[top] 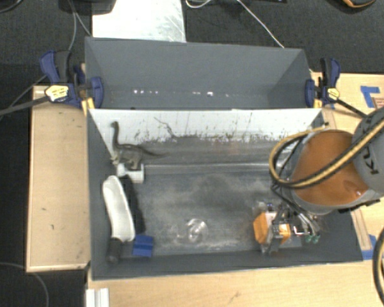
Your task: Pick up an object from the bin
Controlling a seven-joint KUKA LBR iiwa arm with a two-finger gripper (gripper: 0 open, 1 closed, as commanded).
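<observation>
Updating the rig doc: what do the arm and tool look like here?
Grey arm with black lettering on its link, a rounded orange cover at the wrist, black and tan cables looping round it. The tool is small and dark, with thin coloured wires.

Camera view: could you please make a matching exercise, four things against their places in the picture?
Things:
1. grey dinosaur toy
2. white oblong thing
3. small clear thing
4. gripper

Places:
A. lower right
B. left of centre, about mid-height
C. lower middle
D. along the left side

Pairs: 1-B, 2-D, 3-C, 4-A.
</observation>
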